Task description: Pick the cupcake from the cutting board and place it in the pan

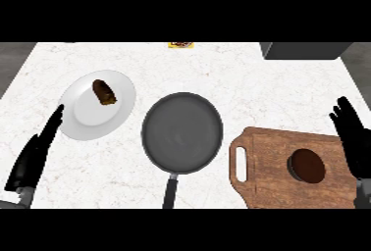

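A dark brown cupcake [307,166] sits on the wooden cutting board [268,181] at the lower right of the counter. The empty grey pan [182,131] lies in the middle, its black handle pointing toward me. My right hand [353,137] stands open at the right edge, fingers up, just right of the board and apart from the cupcake. At the left edge my left hand [35,156] is open too, fingers straight, beside a white plate.
A white plate [83,120] with a brown piece of food [104,92] lies left of the pan. A small yellow-brown item [180,44] sits at the counter's far edge. A dark box [308,50] stands at the back right.
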